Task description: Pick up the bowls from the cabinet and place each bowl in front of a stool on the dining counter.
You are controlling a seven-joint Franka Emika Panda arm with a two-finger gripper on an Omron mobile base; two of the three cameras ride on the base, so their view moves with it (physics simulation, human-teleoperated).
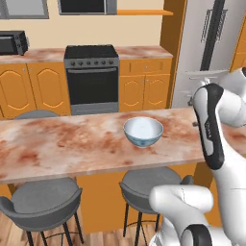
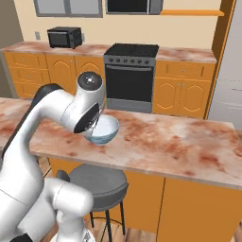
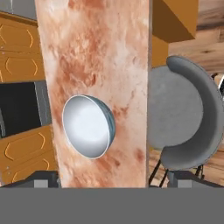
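A deep white bowl [image 1: 143,130] [image 2: 105,128] [image 3: 87,127] with blue patterning stands upright on the pinkish marbled dining counter [image 1: 72,144] [image 2: 179,142] [image 3: 100,52]. It sits just behind a dark-grey stool [image 1: 151,185] [image 2: 97,184] [image 3: 179,127] tucked at the counter's near edge. In the hand view my gripper [image 3: 113,178] looks down on the bowl from above, its fingertips [image 3: 46,177] spread wide apart with nothing between them and clear of the bowl. My arm's wrist hides the bowl's left side in the right base view. The cabinet is in view.
A second stool [image 1: 45,197] stands at the counter's left, and another seat [image 1: 36,114] shows beyond its far edge. Behind are a black stove [image 1: 91,77] [image 2: 130,71], a microwave [image 1: 12,43] [image 2: 64,37], orange base cabinets [image 1: 144,81] and a steel fridge [image 1: 211,43].
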